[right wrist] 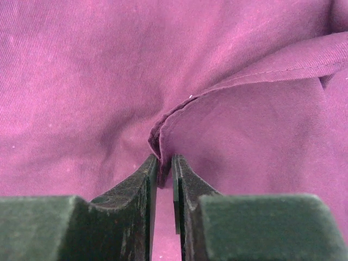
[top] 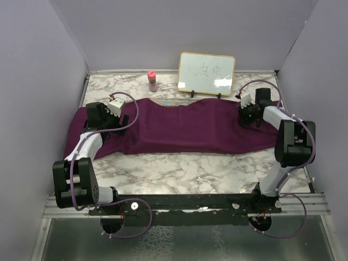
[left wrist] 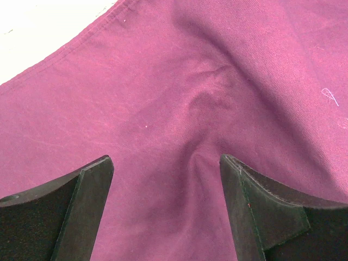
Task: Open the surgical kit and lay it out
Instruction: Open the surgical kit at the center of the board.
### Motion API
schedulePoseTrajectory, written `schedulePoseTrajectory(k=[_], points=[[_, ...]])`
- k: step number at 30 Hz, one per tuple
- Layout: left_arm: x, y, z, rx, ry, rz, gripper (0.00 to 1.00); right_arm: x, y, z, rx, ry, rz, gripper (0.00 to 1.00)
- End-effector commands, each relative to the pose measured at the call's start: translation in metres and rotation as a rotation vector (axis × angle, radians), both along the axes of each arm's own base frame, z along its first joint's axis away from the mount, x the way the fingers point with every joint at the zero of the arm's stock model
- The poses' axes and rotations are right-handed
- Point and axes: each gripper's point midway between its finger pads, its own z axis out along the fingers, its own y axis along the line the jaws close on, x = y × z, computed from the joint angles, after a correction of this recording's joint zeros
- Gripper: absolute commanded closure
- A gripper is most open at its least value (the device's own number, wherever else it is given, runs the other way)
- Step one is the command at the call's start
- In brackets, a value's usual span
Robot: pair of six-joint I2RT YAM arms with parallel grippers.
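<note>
The surgical kit shows as a dark purple cloth wrap [top: 185, 128] spread wide across the marble table; its contents are hidden. My left gripper [top: 99, 115] hovers over the wrap's left end. In the left wrist view this gripper [left wrist: 166, 159] is open wide, with a raised crease of cloth [left wrist: 204, 109] between and ahead of its fingers, untouched. My right gripper [top: 249, 115] is at the wrap's right end. In the right wrist view its jaws [right wrist: 164, 159] stand a narrow gap apart, and a folded hem of the cloth [right wrist: 163, 128] lies between the closing fingertips.
A framed whiteboard [top: 206, 73] stands at the back, just behind the wrap. A small pink-capped bottle [top: 153, 80] stands to its left. Bare marble table [top: 185, 168] lies between the wrap and the arm bases. Grey walls close in on both sides.
</note>
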Motion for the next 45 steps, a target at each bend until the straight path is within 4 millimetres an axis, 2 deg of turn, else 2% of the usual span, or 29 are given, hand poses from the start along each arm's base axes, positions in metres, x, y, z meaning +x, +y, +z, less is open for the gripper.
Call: schedulePoseTrajectory(k=[1, 3, 6, 9, 14, 18, 23, 30, 33, 35, 39, 45], points=[[0.001, 0.0, -0.002, 0.009, -0.007, -0.008, 0.18, 0.013, -0.003, 0.007, -0.004, -0.027, -0.009, 0.9], [0.001, 0.0, -0.002, 0.009, -0.007, -0.008, 0.18, 0.017, -0.012, 0.01, -0.043, -0.037, -0.045, 0.99], [0.001, 0.0, -0.002, 0.011, -0.005, -0.008, 0.18, 0.023, -0.028, 0.022, -0.102, -0.071, -0.097, 0.99], [0.001, 0.0, -0.003, 0.011, -0.005, -0.009, 0.18, 0.033, -0.049, 0.043, -0.137, -0.119, -0.153, 0.99], [0.0, 0.0, -0.002, 0.012, -0.007, -0.009, 0.18, 0.049, -0.101, 0.074, -0.225, -0.172, -0.247, 0.99], [0.0, 0.0, -0.002, 0.013, -0.007, -0.009, 0.18, 0.062, -0.15, 0.088, -0.338, -0.192, -0.314, 0.99], [0.0, 0.0, -0.002, 0.013, -0.006, -0.008, 0.18, 0.081, -0.205, 0.093, -0.498, -0.21, -0.393, 0.97], [0.0, 0.001, -0.004, 0.012, 0.002, -0.005, 0.18, 0.099, -0.258, 0.091, -0.687, -0.223, -0.477, 0.82], [0.001, 0.0, -0.004, 0.011, 0.004, -0.006, 0.18, 0.098, -0.269, 0.089, -0.754, -0.228, -0.495, 0.73], [0.001, 0.0, -0.004, 0.012, 0.004, -0.006, 0.18, 0.096, -0.27, 0.09, -0.758, -0.24, -0.504, 0.68], [0.001, 0.0, -0.006, 0.01, 0.009, -0.007, 0.18, 0.092, -0.265, 0.105, -0.717, -0.285, -0.519, 0.6], [0.001, -0.001, -0.005, 0.007, 0.011, -0.007, 0.18, 0.093, -0.25, 0.121, -0.634, -0.328, -0.502, 0.56]])
